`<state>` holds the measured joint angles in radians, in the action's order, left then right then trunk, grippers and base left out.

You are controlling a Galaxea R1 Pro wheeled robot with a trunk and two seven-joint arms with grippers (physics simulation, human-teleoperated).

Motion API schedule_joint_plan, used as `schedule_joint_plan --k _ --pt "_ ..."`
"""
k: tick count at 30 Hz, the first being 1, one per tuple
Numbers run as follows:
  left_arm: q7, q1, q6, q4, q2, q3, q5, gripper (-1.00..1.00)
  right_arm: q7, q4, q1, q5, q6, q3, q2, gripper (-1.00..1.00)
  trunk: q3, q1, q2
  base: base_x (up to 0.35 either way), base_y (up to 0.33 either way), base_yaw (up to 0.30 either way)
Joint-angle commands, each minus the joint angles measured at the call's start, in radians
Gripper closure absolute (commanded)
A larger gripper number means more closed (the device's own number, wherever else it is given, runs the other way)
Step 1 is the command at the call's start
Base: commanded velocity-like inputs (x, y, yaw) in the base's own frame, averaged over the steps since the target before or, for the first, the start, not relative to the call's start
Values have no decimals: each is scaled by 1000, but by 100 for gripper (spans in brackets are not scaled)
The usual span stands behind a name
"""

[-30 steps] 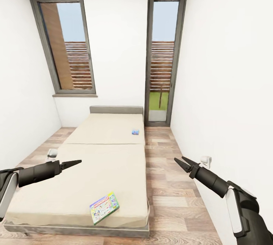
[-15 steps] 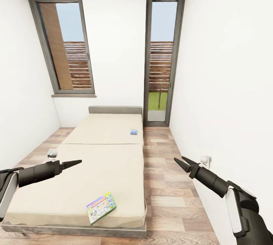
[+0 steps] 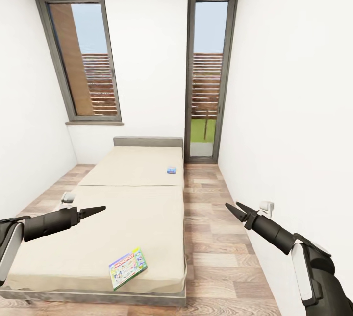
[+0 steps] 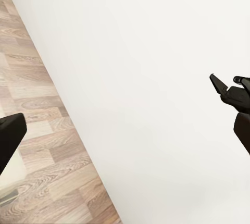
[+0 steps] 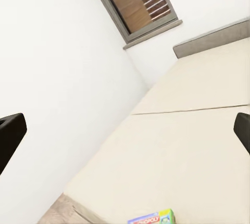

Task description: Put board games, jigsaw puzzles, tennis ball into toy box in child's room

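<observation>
A white-green board game [image 3: 128, 267] lies flat near the foot of the beige bed [image 3: 142, 208], and its edge also shows in the right wrist view [image 5: 153, 217]. A small blue board game [image 3: 171, 170] rests far off near the grey headboard. My left gripper [image 3: 100, 208] hovers over the bed's left side, open and empty. My right gripper [image 3: 232, 205] hangs open and empty above the wooden floor to the right of the bed, and it also appears in the left wrist view [image 4: 229, 86]. The toy box, table, puzzles and ball are out of view.
A white wall [image 3: 294, 110] runs close along my right arm. A strip of wood floor [image 3: 211, 237] lies between it and the bed. A tall window [image 3: 86, 56] and a glass door [image 3: 206, 76] stand at the far end. A small white part is mounted on my left arm.
The whole picture has drifted slightly, so the camera moved; bed and games sit a little further left in view. Both arms keep the same pose.
</observation>
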<state>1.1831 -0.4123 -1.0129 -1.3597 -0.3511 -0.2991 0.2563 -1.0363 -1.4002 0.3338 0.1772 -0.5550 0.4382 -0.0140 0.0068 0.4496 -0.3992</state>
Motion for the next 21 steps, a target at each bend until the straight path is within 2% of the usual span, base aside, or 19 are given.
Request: schedule_joint_plan --k 1,18,21 --pt "2 0 -6 1 0 -1 1 -100 -1 0 1 4 -7 2 -1 -100 0 0 -1 0 74 0" --pt "0 0 -7 2 1 0 0 -100 4 0 1 4 -8 1 -1 -100 0 0 -1 0 11 0" --pt "-22 0 -8 2 1 1 -6 -100 9 1 1 4 -8 1 -1 -100 0 0 -1 0 0 0"
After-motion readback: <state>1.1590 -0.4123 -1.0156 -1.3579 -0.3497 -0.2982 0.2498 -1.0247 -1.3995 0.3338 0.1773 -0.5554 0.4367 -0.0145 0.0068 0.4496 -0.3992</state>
